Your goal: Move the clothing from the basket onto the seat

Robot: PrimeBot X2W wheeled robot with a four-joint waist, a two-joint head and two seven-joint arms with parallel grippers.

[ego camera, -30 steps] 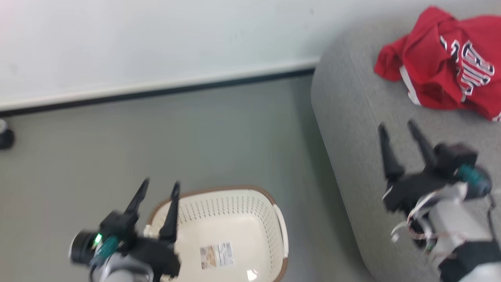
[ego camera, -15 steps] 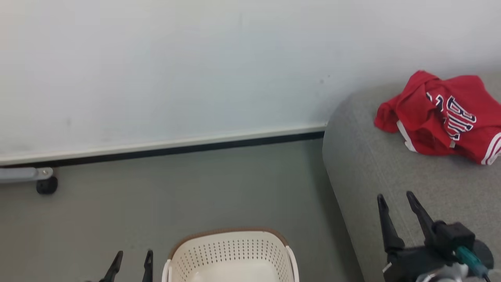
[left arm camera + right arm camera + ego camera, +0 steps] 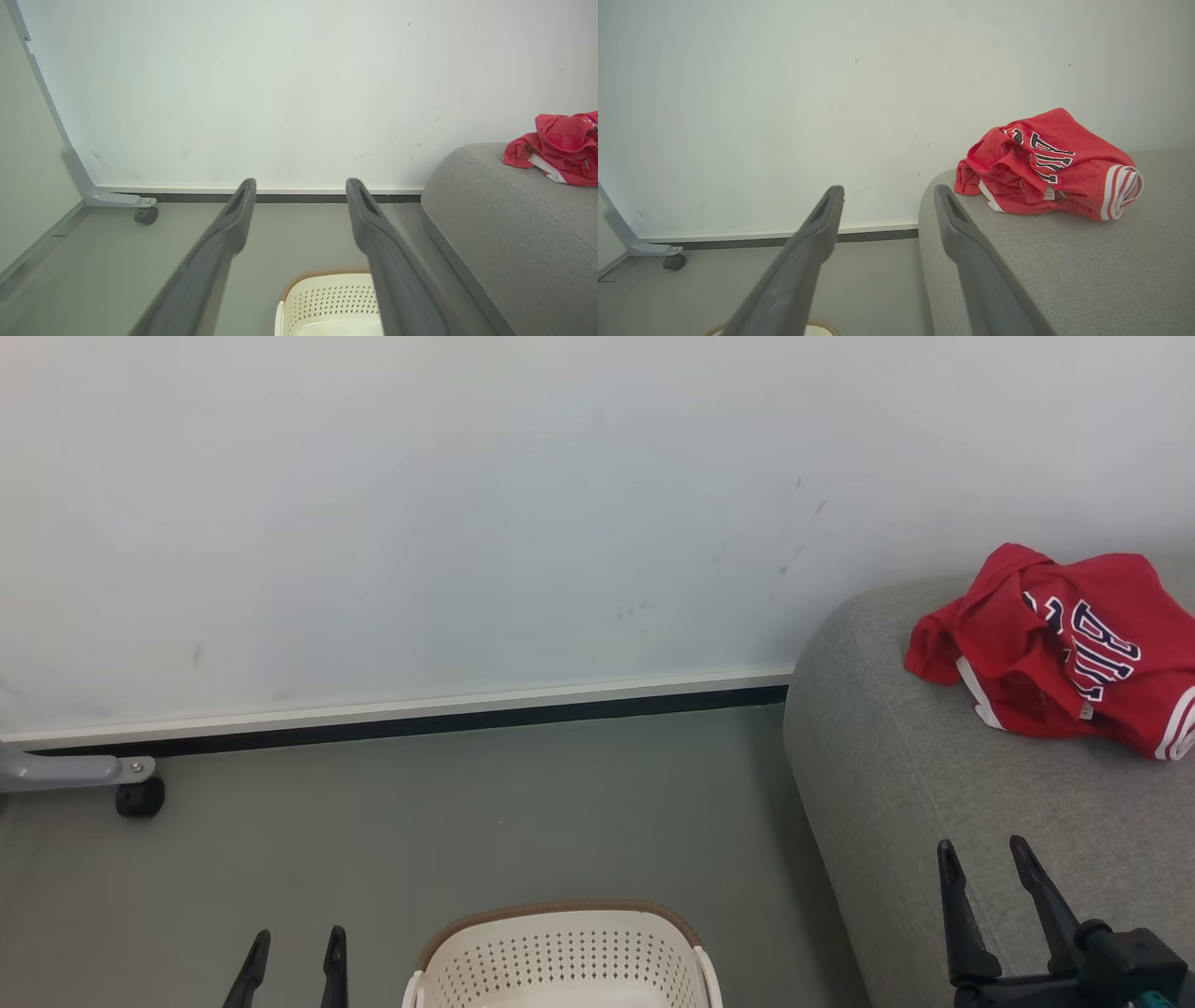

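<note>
At the bottom edge of the head view, my left hand [image 3: 294, 959] and, at lower right, my right hand [image 3: 981, 857] were both released, fingers apart, grasping nothing. Between them the basket [image 3: 560, 947] sat at bottom centre on the floor [image 3: 467, 821]. Farther back, at the right edge, the clothing [image 3: 1055, 653] lay bunched on the seat [image 3: 896, 775], near the wall [image 3: 467, 523].
</note>
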